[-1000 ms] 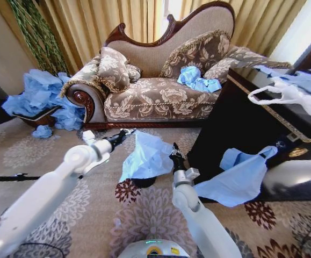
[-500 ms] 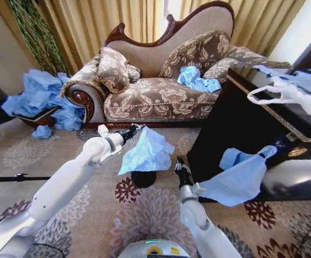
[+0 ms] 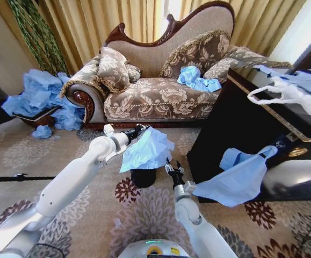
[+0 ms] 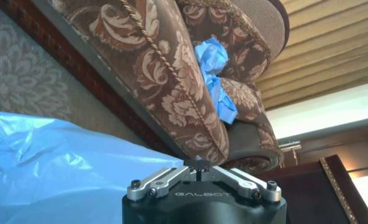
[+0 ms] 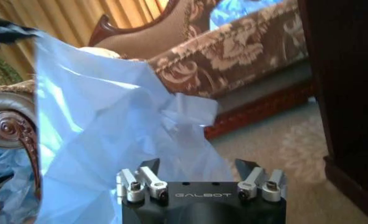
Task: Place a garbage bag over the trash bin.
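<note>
In the head view, the left gripper [image 3: 139,129] reaches out over the patterned carpet [image 3: 48,156] and pinches the top edge of the garbage bag [image 3: 147,150], which hangs from it as a crumpled light-blue sheet. Directly under the bag stands the trash bin [image 3: 143,177] — only its lower black part shows, the plastic draping over its top and near side. The right gripper [image 3: 172,170] sits just right of the bin, near the bag's lower right edge, its fingers spread apart and holding nothing. Farther off is the ornate sofa [image 3: 160,80] with a small heap of blue bags [image 3: 197,79] on its seat, and a bigger pile of blue bags [image 3: 40,99] lies on the floor at the far left. To the right stands a dark cabinet [image 3: 236,134] with a white handled bag [image 3: 289,94] on top and a wider blue bag [image 3: 238,177] hanging against its near side. In the left wrist view, the left gripper [image 4: 198,164] has its fingertips pressed tight together, and the garbage bag [image 4: 59,172] spreads out beside them (the exact pinch point is hard to make out), with the sofa [image 4: 171,88] rising behind. In the right wrist view, the right gripper [image 5: 200,169] is released, its two fingers well apart — the garbage bag [image 5: 109,140] hangs just in front of them, not visibly between the tips, and the sofa [image 5: 246,60] and the dark cabinet [image 5: 345,93] lie beyond.
</note>
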